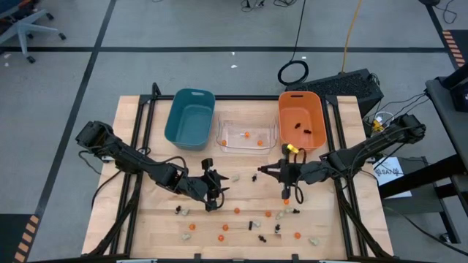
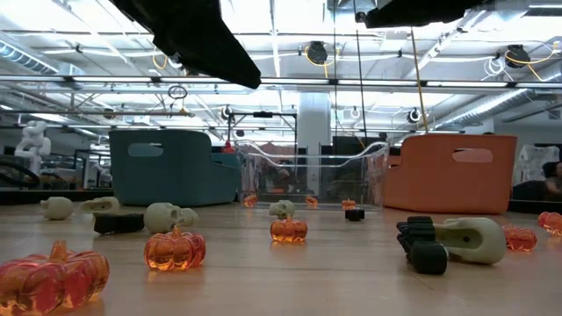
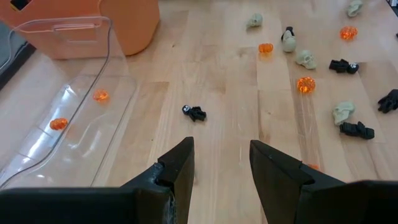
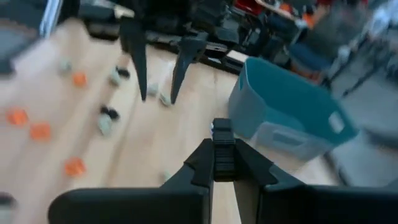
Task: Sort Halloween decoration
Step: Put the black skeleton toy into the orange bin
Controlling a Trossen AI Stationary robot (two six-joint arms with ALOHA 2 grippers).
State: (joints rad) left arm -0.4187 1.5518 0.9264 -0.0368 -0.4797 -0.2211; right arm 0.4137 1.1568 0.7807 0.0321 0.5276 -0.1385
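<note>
High view: on the wooden table (image 1: pixel 146 219), the left gripper (image 1: pixel 211 191) hovers mid-table, in front of the teal bin (image 1: pixel 189 118), and the right gripper (image 1: pixel 264 172) sits in front of the clear bin (image 1: pixel 248 136) and orange bin (image 1: pixel 301 119); most trinkets (image 1: pixel 252 225) lie scattered along the near edge, with a few orange ones in the clear bin and dark ones in the orange bin. Low view: orange pumpkins (image 2: pixel 175 248) and pale skulls (image 2: pixel 167 216) rest on the wood before the three bins. Left wrist view: the fingers (image 3: pixel 180 168) stand apart, empty, above bare wood near a black piece (image 3: pixel 194 112). Right wrist view: the fingers (image 4: pixel 205 163) are pressed onto a small dark piece (image 4: pixel 222 146).
</note>
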